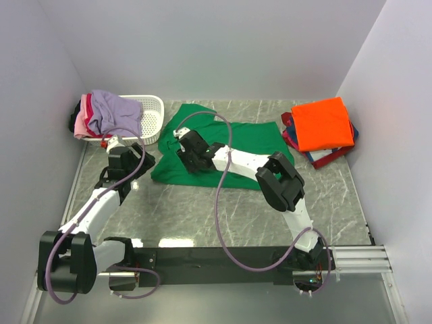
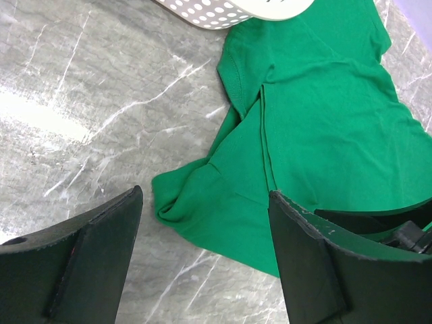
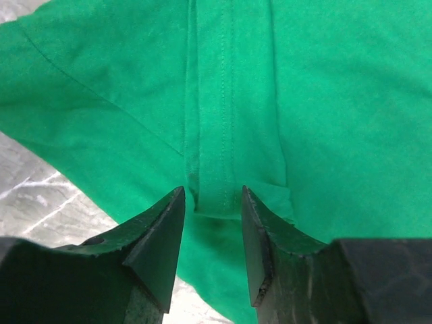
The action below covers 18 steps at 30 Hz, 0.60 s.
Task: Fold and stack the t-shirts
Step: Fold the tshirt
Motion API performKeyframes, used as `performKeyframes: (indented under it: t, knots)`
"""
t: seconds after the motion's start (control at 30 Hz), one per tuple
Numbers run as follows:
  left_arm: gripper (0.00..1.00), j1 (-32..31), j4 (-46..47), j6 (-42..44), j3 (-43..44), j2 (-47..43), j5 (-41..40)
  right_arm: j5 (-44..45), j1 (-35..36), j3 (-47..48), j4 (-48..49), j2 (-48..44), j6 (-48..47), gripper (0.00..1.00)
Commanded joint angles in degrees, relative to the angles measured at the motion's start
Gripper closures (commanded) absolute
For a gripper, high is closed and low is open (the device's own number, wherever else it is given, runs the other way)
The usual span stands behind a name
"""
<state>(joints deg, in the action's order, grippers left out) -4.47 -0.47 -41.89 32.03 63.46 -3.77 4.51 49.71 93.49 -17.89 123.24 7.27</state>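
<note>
A bright green t-shirt lies spread on the marble table, its left part creased lengthwise. My right gripper is low over that left part, open, its fingers straddling a narrow hemmed strip of the cloth without pinching it. My left gripper hovers open and wide just off the shirt's near-left corner, with bare table between its fingers. At the back right, a folded orange t-shirt tops a stack with red and navy edges showing. Lavender and pink shirts hang over the basket.
A white perforated plastic basket stands at the back left, close to the green shirt's collar end. White walls close in the table on the left, back and right. A purple cable loops over the right arm.
</note>
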Motion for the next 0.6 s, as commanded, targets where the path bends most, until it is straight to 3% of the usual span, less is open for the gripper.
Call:
performKeyframes:
  t: [0.0,0.1,0.13,0.23,0.33,0.57]
  knots:
    - [0.19,0.25,0.65,-0.91,-0.39,-1.24,0.96,2.52,0.73,3.36,-0.30,0.86,-1.55,0.55]
    - [0.19,0.34,0.65,-0.91,-0.48,-1.32,0.87,3.48,0.82,3.01,0.14,0.77,-1.64,0.66]
    - [0.19,0.34,0.65,-0.91,-0.57,-1.32,0.87,3.66,0.82,3.01,0.14,0.77,-1.73,0.79]
    - [0.19,0.34,0.65,-0.91,-0.57,-1.06,1.04,3.75,0.74,3.98,-0.22,1.47,-1.82,0.95]
    - [0.19,0.43,0.65,-0.83,-0.65,-1.15,1.05,3.84,0.65,5.20,-0.74,2.00,-1.82,1.00]
    - [0.19,0.43,0.65,-0.83,-1.01,-1.06,1.31,6.21,-1.19,5.30,-0.57,1.39,1.34,1.00]
